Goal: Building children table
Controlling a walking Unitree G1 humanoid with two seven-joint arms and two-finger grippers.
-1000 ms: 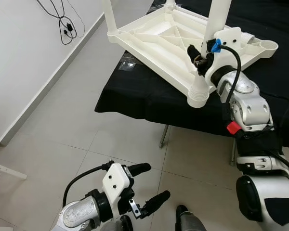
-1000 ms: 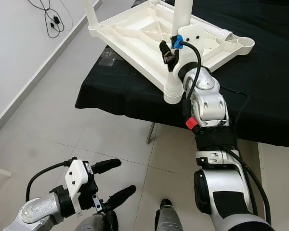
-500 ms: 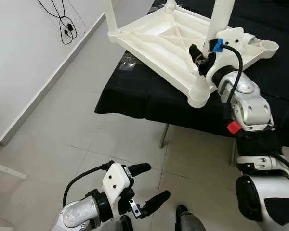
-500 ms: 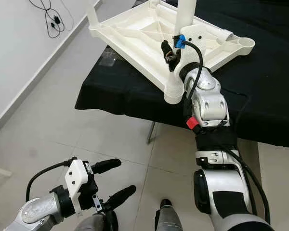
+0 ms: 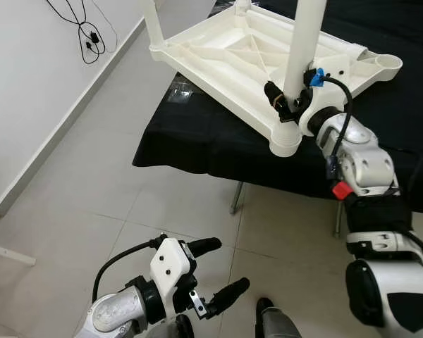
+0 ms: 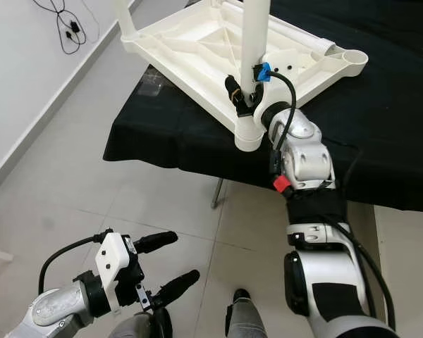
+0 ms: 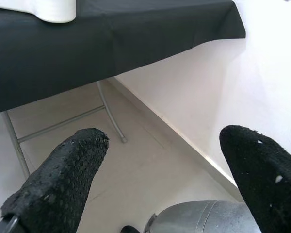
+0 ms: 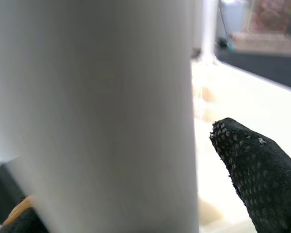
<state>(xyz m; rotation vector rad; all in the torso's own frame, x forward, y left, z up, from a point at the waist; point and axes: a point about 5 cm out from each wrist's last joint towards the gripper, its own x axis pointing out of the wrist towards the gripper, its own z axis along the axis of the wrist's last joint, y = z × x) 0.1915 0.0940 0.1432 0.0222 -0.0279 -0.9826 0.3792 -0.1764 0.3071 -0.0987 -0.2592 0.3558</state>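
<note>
Left eye view: a white leg [image 5: 301, 42] is between the right gripper's open fingers above the corner socket [image 5: 285, 137] of the upturned tabletop [image 5: 218, 60], on a black-draped bench [image 5: 211, 144]. Left wrist view: the left gripper [image 7: 165, 179] hangs idle, jaws apart. Right wrist view: the leg is seen close. A tilted leg could jam or tip the tabletop.

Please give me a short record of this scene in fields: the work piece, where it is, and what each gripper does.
work piece: white tabletop, upside down
support: table with black cloth
leg: white leg upright at the near corner socket
right gripper: fingers around the leg's lower end
left gripper: open, low above the tiled floor, holding nothing
</note>
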